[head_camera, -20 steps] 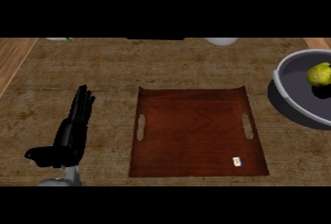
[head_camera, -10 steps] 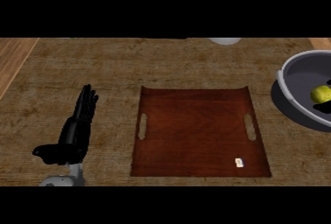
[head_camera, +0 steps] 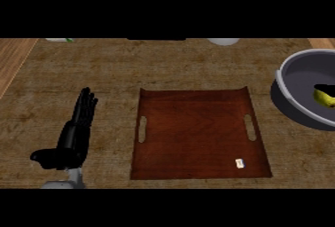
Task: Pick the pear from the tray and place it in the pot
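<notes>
— Grey metal showed at the very bottom edge, on the left. What was it?

— It was the end of the left forearm [head_camera: 65,183], cut off by the lower edge, so only a small piece was visible. Above it the left hand [head_camera: 71,137] lay over the counter [head_camera: 163,66], with the fingers straight and together, pointing away, and the thumb out to the left side. It held nothing. It was well apart from the tray [head_camera: 196,133], on the tray's left.

— And the right hand?

— Only a small black part of it showed at the right edge, in the pot by the pear.

— What was on the tray?

— The brown wooden tray had a slot handle on each side. Near its near right corner lay one small white thing [head_camera: 240,163]; it was too small to tell what it was.

— Where was the pear?

— The pear [head_camera: 325,97] was inside the grey pot [head_camera: 294,75], at the right edge. Both were cut off by that edge, so only part of the pot's rim and wall showed. Of the pear I saw only a yellow, slightly greenish piece, low against the dark inside; a dark patch just above it hid the top part.

— Farther away?

— At the far edge stood a pale round object [head_camera: 223,41] and a small pale-green thing [head_camera: 60,40], both cut off and not recognisable.
</notes>
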